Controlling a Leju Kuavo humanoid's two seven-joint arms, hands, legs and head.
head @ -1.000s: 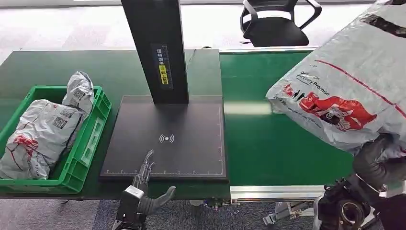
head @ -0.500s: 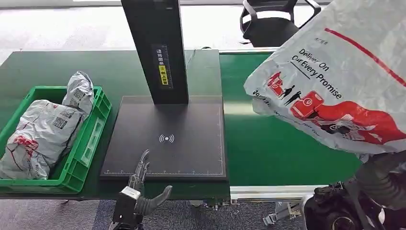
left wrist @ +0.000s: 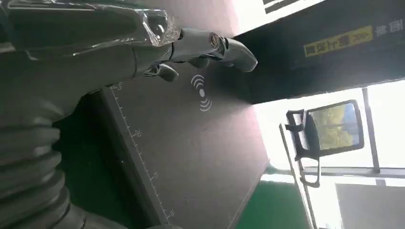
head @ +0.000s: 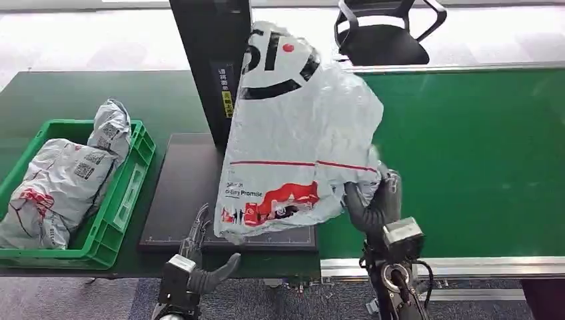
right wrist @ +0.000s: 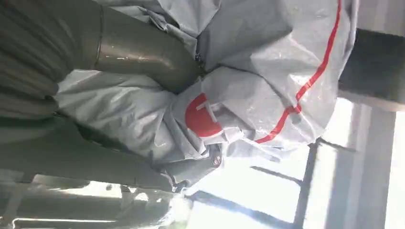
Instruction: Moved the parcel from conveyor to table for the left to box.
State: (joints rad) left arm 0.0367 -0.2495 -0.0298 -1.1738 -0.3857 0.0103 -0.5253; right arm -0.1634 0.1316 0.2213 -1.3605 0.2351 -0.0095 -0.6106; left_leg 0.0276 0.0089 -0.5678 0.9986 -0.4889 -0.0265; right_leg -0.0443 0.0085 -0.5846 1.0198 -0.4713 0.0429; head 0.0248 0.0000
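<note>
- Grey plastic parcel, crinkled, with red stripe and red-and-black print, gripped at its lower edge by right hand; held above the matte black scanner pad and in front of the dark post.
- Right wrist view: thick grey thumb pressed into creased glossy film.
- Left hand at the pad's near edge, fingers spread, holding nothing.
- Left wrist view: ruled scale and wireless symbol.
- Green ribbed crate with similar bags.
</note>
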